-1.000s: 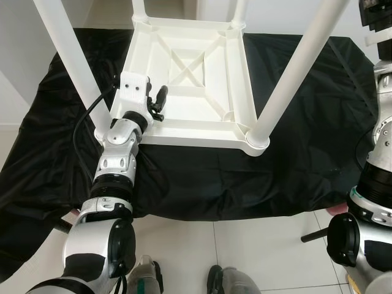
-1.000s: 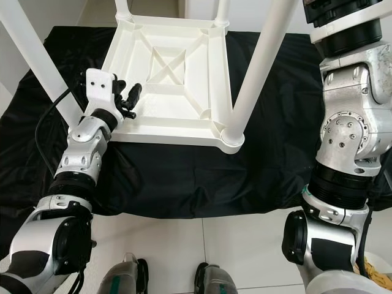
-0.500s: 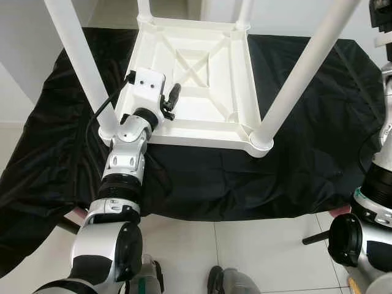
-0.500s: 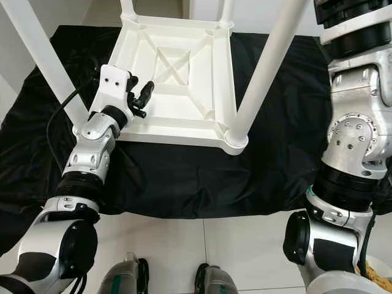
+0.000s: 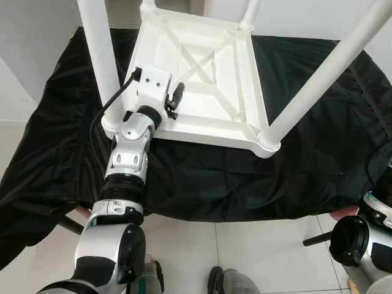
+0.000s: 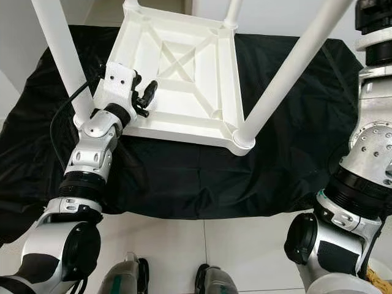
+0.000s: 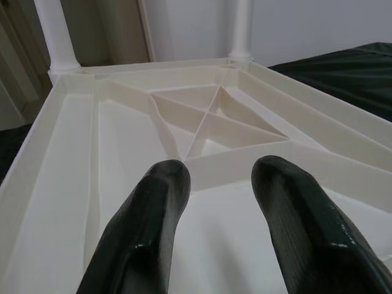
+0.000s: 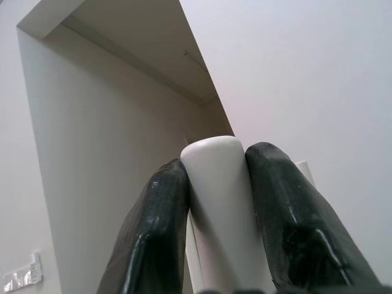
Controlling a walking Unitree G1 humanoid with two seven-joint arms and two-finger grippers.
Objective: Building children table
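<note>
The small white plastic table (image 5: 196, 79) lies upside down on the black cloth (image 5: 202, 177), its round white legs pointing up. My left gripper (image 5: 174, 101) hangs over the table's ribbed underside near its left edge, fingers (image 7: 144, 236) spread and holding nothing. If it bumps the rim, the table could slide on the slippery cloth. On the right, my right gripper (image 8: 215, 184) pinches the top of the near right white leg (image 6: 288, 73). If I pull it sideways, I think the leg could pop out or the table could tip.
</note>
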